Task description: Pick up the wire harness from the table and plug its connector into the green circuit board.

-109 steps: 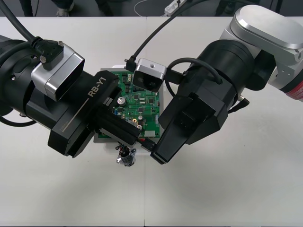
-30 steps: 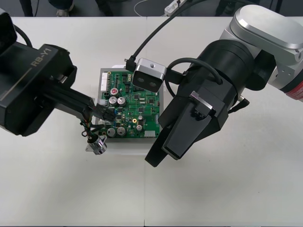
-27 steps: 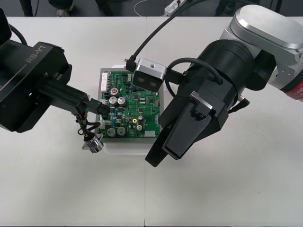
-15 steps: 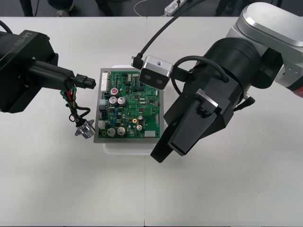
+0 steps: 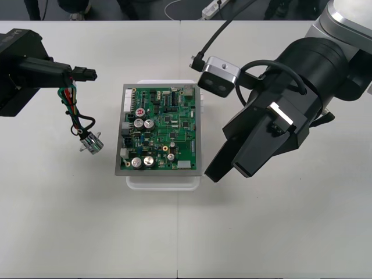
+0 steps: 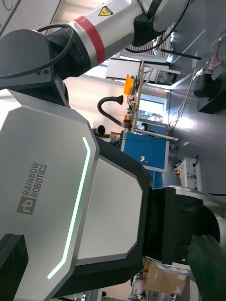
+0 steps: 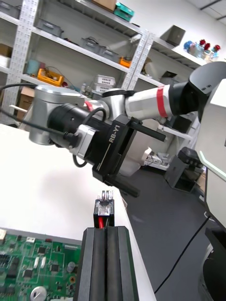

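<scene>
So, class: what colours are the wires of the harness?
Red, green and black: the harness wires show best in the front view, hanging from the left gripper.

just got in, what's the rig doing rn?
The left tool is shut on the wire harness of red, black and green wires just behind its small black plug, held left of the green circuit board; its round metal socket hangs beside the board's left edge. The plug is not in the board. The right tool hovers open off the board's right edge.
</scene>
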`<state>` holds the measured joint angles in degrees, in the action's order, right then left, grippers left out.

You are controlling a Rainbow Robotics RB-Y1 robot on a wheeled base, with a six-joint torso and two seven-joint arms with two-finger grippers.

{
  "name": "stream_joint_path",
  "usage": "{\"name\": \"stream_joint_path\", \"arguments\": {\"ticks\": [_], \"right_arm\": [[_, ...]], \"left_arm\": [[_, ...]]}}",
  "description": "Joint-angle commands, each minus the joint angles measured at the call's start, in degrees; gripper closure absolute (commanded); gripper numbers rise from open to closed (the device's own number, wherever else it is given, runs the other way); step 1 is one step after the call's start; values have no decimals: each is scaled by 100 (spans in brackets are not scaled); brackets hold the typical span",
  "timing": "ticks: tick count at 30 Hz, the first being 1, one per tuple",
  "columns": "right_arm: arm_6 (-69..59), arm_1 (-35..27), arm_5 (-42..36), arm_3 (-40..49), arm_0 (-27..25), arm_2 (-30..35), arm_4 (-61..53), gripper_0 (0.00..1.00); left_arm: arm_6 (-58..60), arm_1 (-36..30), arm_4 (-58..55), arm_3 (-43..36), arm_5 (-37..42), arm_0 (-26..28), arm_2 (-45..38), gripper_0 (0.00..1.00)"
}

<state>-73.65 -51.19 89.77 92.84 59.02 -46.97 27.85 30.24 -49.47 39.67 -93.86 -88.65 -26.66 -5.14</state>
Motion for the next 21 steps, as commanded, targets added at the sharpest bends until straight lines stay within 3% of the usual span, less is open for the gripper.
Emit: {"name": "stream_joint_path", "arguments": {"ticks": [1,21], "right_arm": [[342,-287,23,-117,136,179,107,0],[958,-436,23,-204,128,874,1874,0]], "left_arm": [[-475,-388,-118,272,-135,64,-189,100],[-1257,-564,49,1757,-135,-15,-180,100]]}}
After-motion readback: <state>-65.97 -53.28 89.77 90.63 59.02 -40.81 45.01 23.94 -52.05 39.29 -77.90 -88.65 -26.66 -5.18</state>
